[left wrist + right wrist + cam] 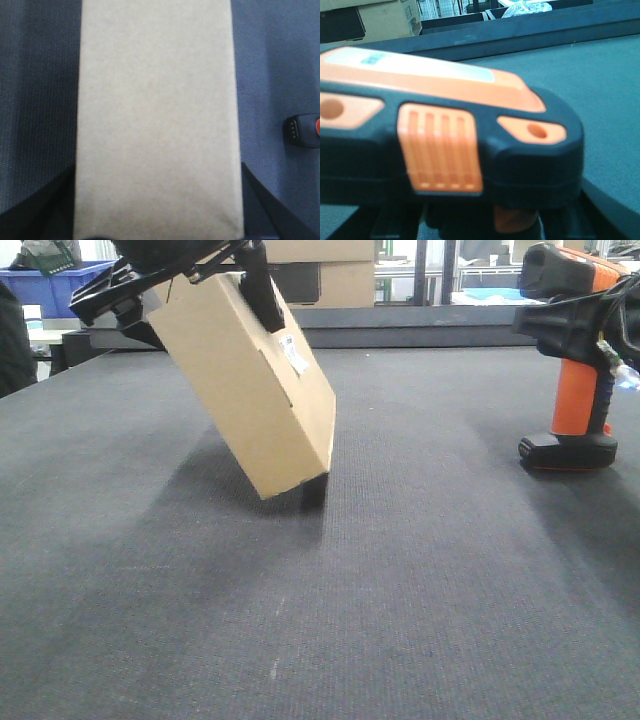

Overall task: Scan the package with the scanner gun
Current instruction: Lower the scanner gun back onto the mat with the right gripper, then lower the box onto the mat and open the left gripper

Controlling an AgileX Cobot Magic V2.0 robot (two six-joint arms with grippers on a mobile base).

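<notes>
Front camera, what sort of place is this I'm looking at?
Probably a packing or logistics test lab rather than a home: a dark felt-covered table, stacked cardboard boxes and a blue bin behind it, plus a scanner gun and a package.

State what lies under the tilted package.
Beneath the package, only the dark mat and a shadow show. Whether its lowest corner touches the mat cannot be told; that spot is covered.
</notes>
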